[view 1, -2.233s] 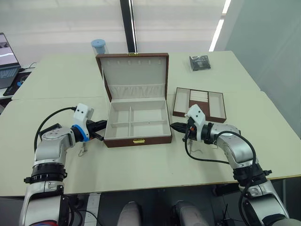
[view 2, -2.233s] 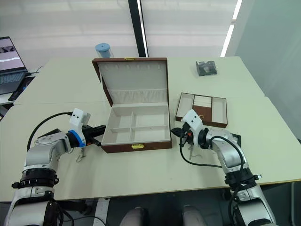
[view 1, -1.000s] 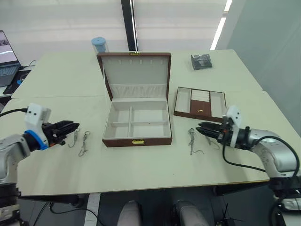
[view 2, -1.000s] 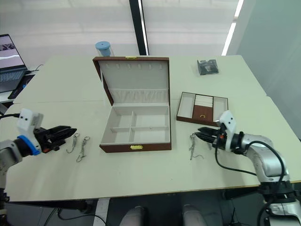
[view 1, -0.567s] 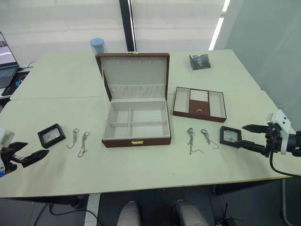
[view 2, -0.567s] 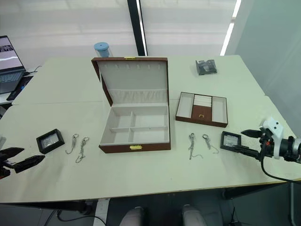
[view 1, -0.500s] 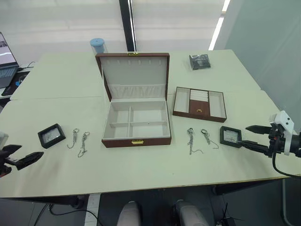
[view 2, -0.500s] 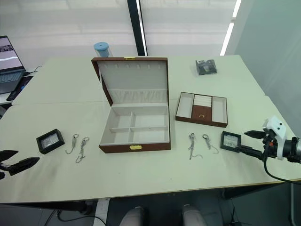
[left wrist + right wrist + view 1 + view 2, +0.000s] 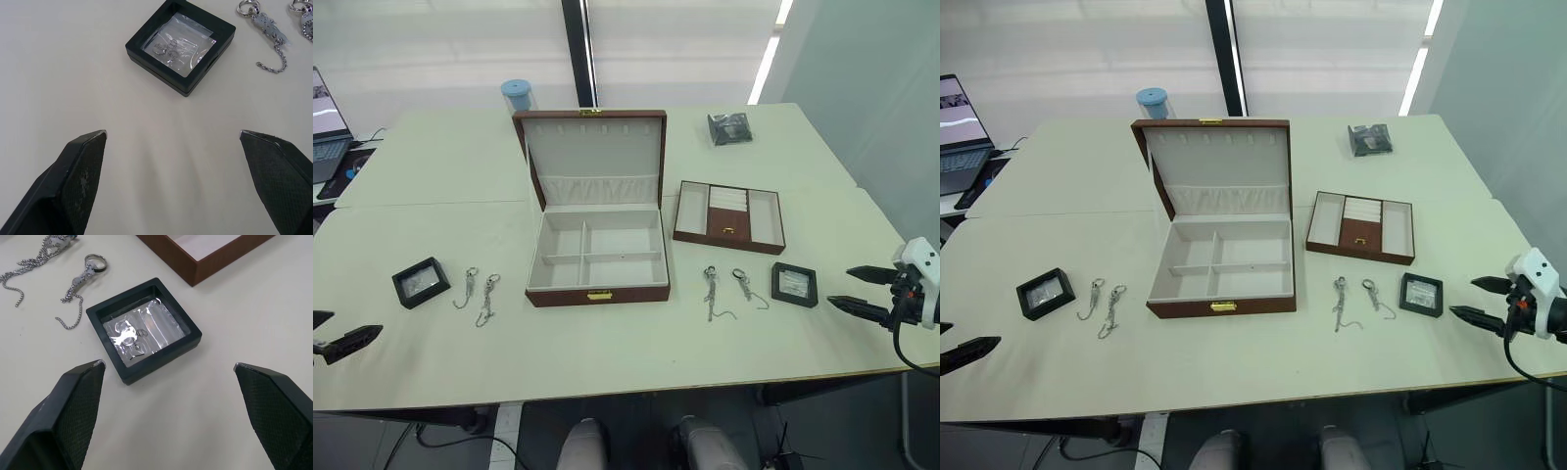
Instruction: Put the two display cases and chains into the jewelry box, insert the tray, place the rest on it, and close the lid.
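Note:
The jewelry box (image 9: 597, 262) stands open in the middle of the table, its lid (image 9: 595, 157) upright and its cream compartments empty. The tray (image 9: 728, 215) rests to its right. One display case (image 9: 421, 282) lies at the left beside two chains (image 9: 476, 294). The other display case (image 9: 794, 284) lies at the right beside two more chains (image 9: 726, 290). My left gripper (image 9: 352, 325) is open at the table's left edge, well short of its case (image 9: 180, 45). My right gripper (image 9: 839, 286) is open just right of its case (image 9: 143, 335). Both hold nothing.
A dark grey shiny packet (image 9: 729, 128) lies at the back right of the table. A blue-capped container (image 9: 517, 95) stands behind the box, and a laptop (image 9: 328, 108) sits at the far left. The front table edge runs close below both grippers.
Both grippers have drawn away from the box front to the table's left and right ends and opened wide. The two display cases, earlier under the arms, now lie in plain view.

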